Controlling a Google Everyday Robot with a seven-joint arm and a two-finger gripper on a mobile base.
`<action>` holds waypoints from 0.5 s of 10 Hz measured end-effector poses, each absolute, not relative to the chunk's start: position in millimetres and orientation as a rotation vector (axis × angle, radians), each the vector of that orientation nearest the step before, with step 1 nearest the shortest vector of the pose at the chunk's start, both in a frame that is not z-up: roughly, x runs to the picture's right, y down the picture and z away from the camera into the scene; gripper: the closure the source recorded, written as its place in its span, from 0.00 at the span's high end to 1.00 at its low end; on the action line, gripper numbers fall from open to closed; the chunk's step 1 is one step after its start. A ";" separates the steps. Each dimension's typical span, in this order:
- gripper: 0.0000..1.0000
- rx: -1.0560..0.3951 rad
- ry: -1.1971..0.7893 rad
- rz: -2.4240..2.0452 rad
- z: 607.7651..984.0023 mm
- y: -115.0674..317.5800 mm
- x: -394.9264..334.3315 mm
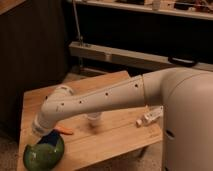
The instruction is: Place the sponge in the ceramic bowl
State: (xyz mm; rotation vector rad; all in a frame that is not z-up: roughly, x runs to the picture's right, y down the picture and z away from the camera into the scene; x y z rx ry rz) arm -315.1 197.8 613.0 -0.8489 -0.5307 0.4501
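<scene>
**Blue sponge at the green bowl's rim**

The gripper (44, 133) is seen at the lower left of the camera view, just below the white cuff of the wrist and directly above the near-left corner of the table. It is largely merged with the dark shape beneath it, so whether it is clenched or released cannot be told. The sponge (52, 138), a dark blue pad, is seen right under the gripper, over the upper right rim of the ceramic bowl (36, 158) and overlapping its glossy green inside. Whether the sponge is resting in the bowl or is held just above it cannot be told.

A small orange object (64, 131) is seen lying on the wood just beside the bowl's upper right edge. Further right, a small translucent white cup (93, 119) is partly covered by the arm. Near the right edge, well apart from the bowl, a white object (150, 117) is seen lying flat.

All of these are carried by a light wooden table (115, 137). The white perforated arm (100, 100) is stretched across it from the robot's body at the right.
</scene>
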 end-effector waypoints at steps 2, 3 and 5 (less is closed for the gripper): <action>0.43 -0.856 -0.538 0.420 605.8 212.2 -328.3; 0.52 -0.856 -0.538 0.419 606.8 213.6 -329.2; 0.65 -0.855 -0.540 0.419 607.4 214.0 -330.1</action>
